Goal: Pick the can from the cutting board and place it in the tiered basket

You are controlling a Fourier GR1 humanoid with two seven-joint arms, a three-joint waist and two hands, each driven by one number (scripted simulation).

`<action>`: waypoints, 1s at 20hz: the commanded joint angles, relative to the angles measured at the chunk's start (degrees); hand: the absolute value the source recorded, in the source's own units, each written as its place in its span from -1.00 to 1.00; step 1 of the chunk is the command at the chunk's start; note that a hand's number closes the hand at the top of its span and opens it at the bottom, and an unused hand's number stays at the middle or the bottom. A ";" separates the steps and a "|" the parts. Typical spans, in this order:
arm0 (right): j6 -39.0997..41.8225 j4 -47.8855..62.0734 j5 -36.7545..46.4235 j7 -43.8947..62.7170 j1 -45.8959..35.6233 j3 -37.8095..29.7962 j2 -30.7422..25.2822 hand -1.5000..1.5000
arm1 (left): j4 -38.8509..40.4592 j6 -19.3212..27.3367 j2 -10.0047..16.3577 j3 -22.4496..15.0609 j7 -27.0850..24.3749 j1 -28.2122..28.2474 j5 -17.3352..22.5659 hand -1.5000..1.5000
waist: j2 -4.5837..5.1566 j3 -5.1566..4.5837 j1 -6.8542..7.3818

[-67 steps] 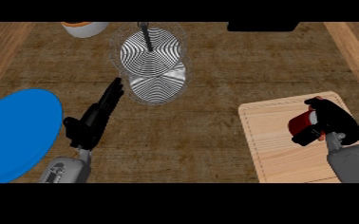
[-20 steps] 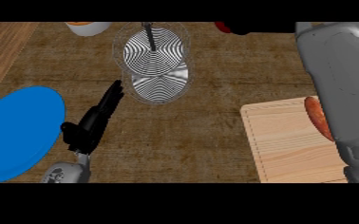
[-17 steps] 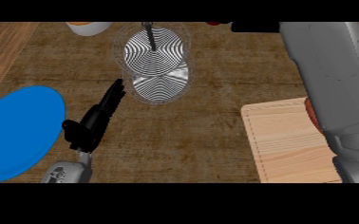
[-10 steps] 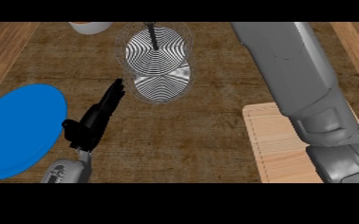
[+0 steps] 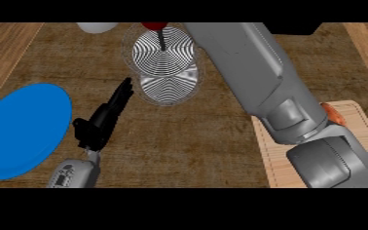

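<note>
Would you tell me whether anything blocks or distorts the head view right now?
Head view: the right forearm fills the foreground, hiding much of the cutting board and the right rim of the basket; its mesh reads as dense black-and-white ripples; lighting looks even, with no glare.

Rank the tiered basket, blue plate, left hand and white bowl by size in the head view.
1. tiered basket and blue plate, about alike; the edge cuts the plate
2. left hand
3. white bowl, partly shown
</note>
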 commanded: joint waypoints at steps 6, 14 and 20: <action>-2.59 10.37 -8.38 -3.36 -5.07 0.74 1.39 1.00 | -1.17 -1.96 -0.13 -0.33 1.85 -0.37 0.92 0.00 | 0.44 -0.07 1.80; -1.01 15.73 -20.92 5.11 -5.08 -3.87 1.40 1.00 | 1.49 -3.17 0.59 0.93 0.24 -2.99 1.13 0.00 | 0.57 -0.14 2.94; -1.25 16.88 -27.52 4.03 -4.59 -5.66 1.38 -1.00 | 2.59 -2.03 0.40 1.37 0.95 -3.30 0.24 0.00 | 0.32 -0.05 1.50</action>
